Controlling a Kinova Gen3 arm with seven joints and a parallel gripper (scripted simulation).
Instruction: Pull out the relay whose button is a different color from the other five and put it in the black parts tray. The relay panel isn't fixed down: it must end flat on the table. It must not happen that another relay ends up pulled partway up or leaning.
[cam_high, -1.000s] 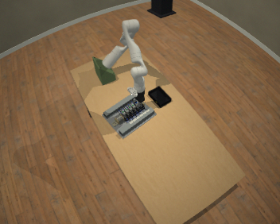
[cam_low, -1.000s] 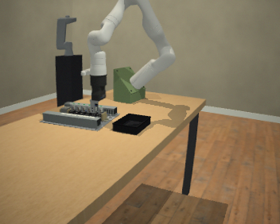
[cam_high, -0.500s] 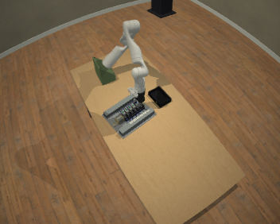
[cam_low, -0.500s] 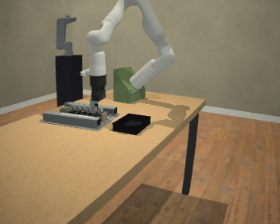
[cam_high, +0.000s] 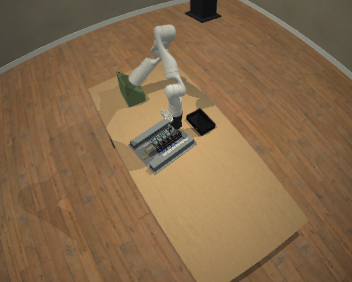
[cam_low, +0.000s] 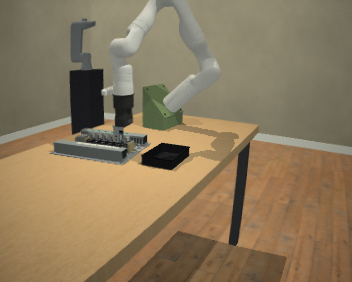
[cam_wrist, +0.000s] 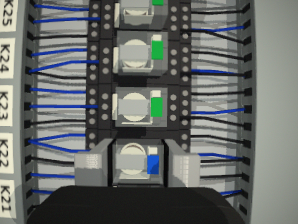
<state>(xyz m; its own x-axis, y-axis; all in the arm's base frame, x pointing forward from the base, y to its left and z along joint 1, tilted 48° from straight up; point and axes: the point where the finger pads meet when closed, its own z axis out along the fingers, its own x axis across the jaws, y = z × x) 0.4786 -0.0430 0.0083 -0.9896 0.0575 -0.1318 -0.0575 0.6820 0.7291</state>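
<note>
The relay panel (cam_high: 162, 143) lies flat on the table, left of the black parts tray (cam_high: 201, 121). In the wrist view a row of relays runs up the panel; the upper ones (cam_wrist: 137, 106) have green buttons. The lowest relay (cam_wrist: 137, 159) has a blue button, beside the label K22. My gripper (cam_wrist: 138, 156) is shut on this blue-button relay, one grey finger on each side of it. The relay still sits in its socket in the row. In the exterior view the gripper (cam_low: 120, 131) stands upright over the panel's end near the tray (cam_low: 166, 155).
A green wedge-shaped block (cam_high: 130, 90) stands at the back of the table as the arm's base. A dark stand with a grey bracket (cam_low: 86, 95) is behind the table's far left side. Blue and black wires run along both sides of the relay row.
</note>
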